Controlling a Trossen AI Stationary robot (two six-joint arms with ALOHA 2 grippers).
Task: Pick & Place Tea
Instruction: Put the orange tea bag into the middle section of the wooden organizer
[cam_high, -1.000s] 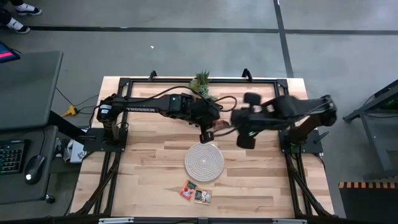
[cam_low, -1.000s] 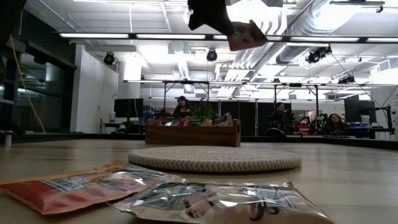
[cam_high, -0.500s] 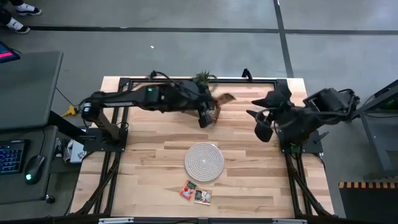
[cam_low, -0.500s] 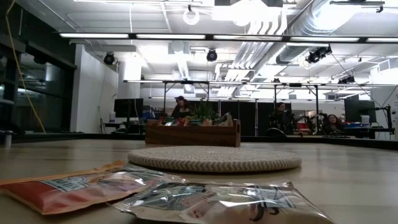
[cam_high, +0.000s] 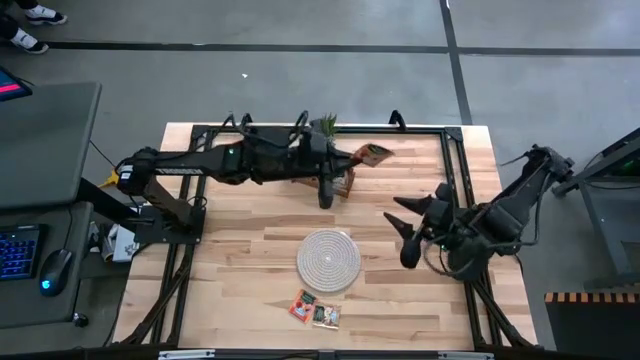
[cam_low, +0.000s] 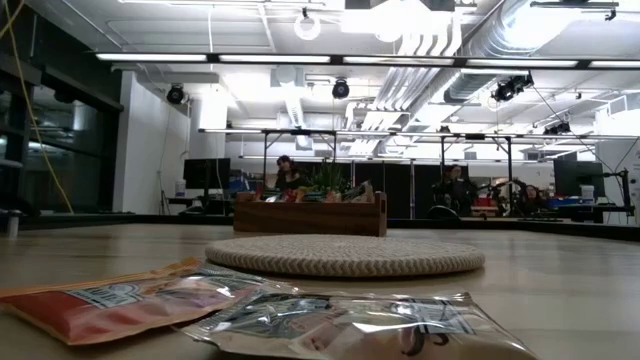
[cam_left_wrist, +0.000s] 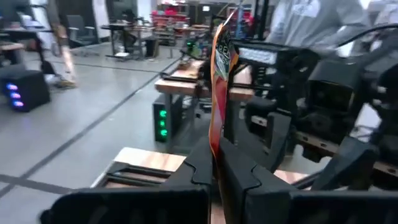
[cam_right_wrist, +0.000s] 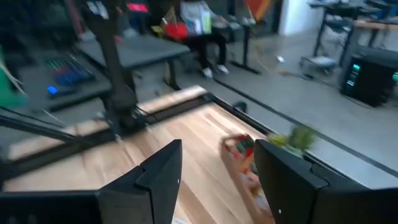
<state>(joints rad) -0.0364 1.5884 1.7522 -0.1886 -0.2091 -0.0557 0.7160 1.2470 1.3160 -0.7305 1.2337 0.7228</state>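
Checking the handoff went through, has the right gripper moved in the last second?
Yes. In the high view the right gripper has pulled back from beside the left gripper, toward the table's right edge, now level with the woven mat.

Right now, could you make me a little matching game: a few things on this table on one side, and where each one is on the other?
Things:
1. left hand
2. right hand
3. round woven mat
4. two sachets

Places or states:
A. lying flat at the table's near edge
B. open and empty, above the table's right side
C. in the middle of the table
D. shut on a tea sachet, near the wooden tray

Pairs: 1-D, 2-B, 3-C, 4-A
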